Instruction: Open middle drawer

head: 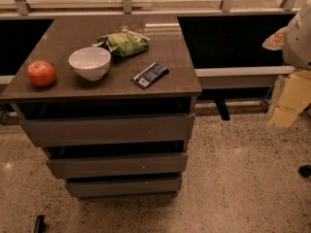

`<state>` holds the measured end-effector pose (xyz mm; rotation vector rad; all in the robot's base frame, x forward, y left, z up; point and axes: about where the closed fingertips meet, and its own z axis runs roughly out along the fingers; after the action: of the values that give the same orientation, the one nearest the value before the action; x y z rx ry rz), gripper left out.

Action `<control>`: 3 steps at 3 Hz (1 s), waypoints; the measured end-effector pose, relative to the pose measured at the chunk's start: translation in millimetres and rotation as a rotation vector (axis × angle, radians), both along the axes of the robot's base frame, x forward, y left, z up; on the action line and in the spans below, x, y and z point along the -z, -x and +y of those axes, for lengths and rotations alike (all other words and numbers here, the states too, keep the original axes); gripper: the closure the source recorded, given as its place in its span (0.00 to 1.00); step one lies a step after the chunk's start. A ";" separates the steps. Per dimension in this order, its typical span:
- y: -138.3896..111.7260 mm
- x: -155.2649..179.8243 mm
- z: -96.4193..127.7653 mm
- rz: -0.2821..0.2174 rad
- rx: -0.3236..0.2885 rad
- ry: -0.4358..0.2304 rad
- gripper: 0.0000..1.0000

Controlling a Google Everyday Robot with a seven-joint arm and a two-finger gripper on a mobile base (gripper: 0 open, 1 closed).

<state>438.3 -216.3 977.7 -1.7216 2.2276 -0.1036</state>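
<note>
The grey-brown cabinet has three handleless drawer fronts stacked under its top. The middle drawer (116, 165) is the medium-width panel between the wider top front (109, 128) and the narrowest bottom front (124, 186). A dark gap shows above it. Its front lies in step with the other two, and nothing touches it. My gripper (285, 106), a cream-coloured part on the white arm (297, 38), hangs at the right edge of the camera view. It is well to the right of the cabinet, above the floor, and holds nothing that I can see.
On the cabinet top (165, 38) lie a red apple (41, 73), a white bowl (90, 62), a green chip bag (124, 42) and a dark blue snack packet (150, 75). Speckled floor (233, 178) lies in front and to the right. A railing and a dark wall stand behind.
</note>
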 end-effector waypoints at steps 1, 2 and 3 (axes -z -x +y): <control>0.0 0.0 0.0 0.000 0.000 0.000 0.00; -11.1 20.0 15.2 0.019 -0.051 -0.099 0.00; -16.1 49.8 49.8 0.009 -0.169 -0.277 0.00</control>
<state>454.4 -166.4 927.9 -1.7460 1.9823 0.2404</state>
